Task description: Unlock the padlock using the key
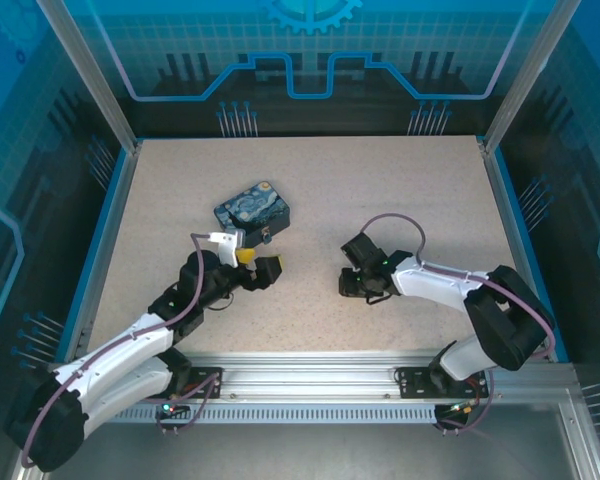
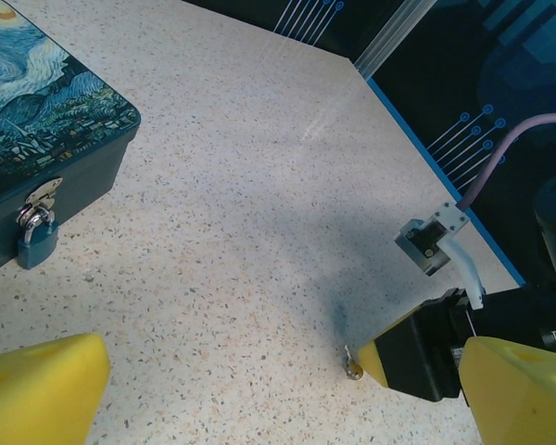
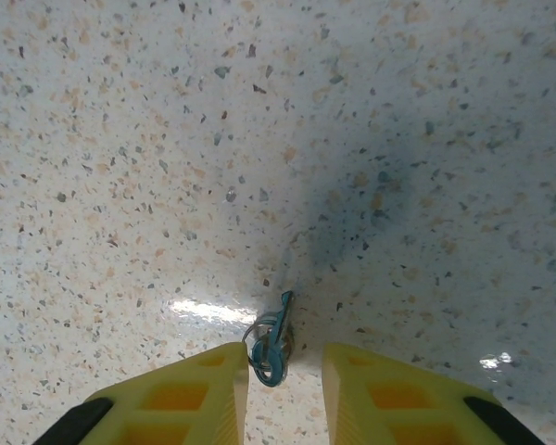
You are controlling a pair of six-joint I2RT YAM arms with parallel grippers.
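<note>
The right gripper [image 3: 285, 367] is low over the desk [image 3: 167, 139], its yellow fingers [image 3: 181, 399] spread, with the key [image 3: 267, 350] on its small ring lying on the surface in the gap between the tips, close to one finger. The left gripper [image 2: 285, 371] is spread wide above bare desk, facing the right one. Beyond it, the padlock [image 2: 37, 243] hangs shut from the hasp on the front of the starry-night tin [image 2: 46, 111], well apart from the key.
</note>
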